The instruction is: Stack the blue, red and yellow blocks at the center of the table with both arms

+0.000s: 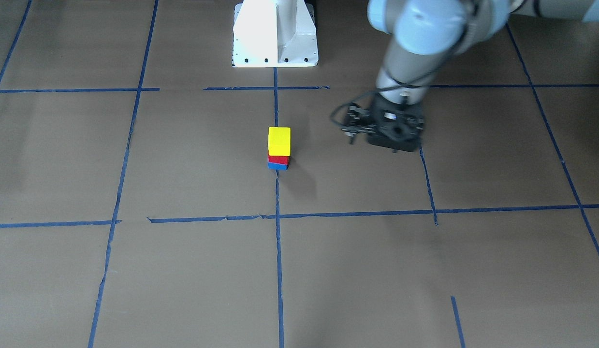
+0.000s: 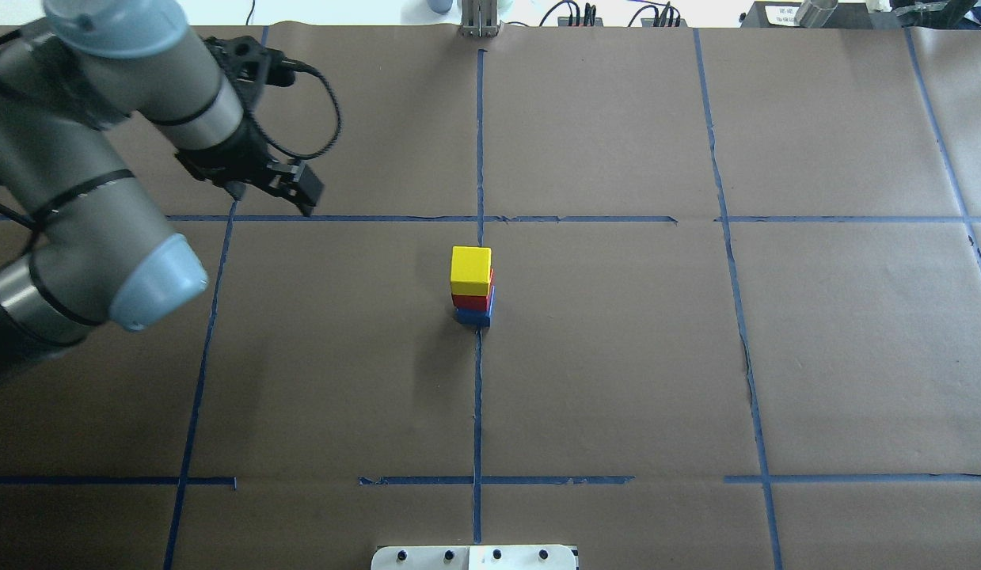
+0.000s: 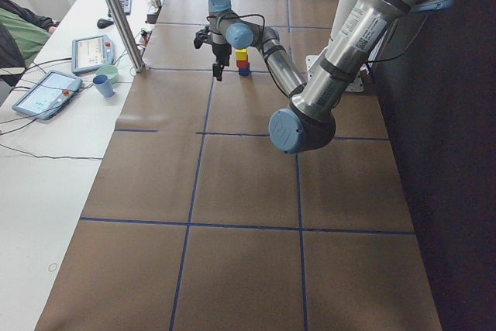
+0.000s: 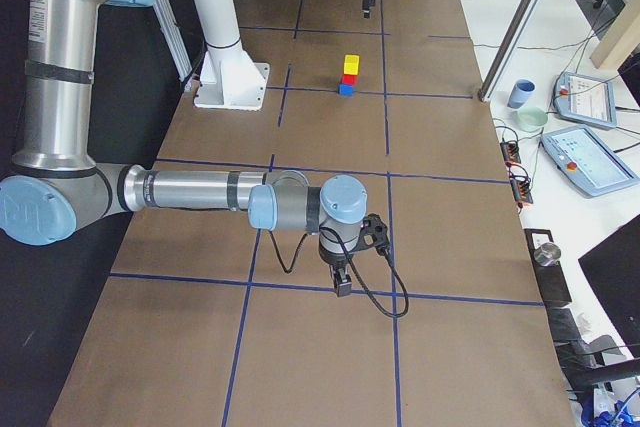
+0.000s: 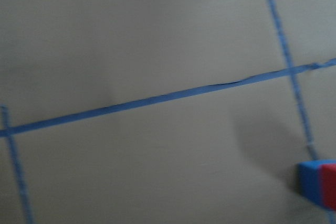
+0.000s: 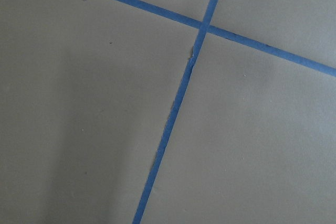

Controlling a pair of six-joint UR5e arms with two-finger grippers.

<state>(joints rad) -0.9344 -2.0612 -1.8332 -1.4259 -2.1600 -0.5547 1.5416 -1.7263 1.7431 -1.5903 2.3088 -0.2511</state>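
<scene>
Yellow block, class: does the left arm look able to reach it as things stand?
Probably yes: the left pincer hangs apart from the yellow block, with nothing on the table between them.

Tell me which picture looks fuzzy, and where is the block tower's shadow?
Left wrist view: fuzzy all over, the tape lines smeared and the blue block and red block soft-edged at the corner. Right wrist view: much sharper. Front-facing view: the tower, yellow block on top, throws a soft, faint shadow on the table toward the picture's lower right.
</scene>
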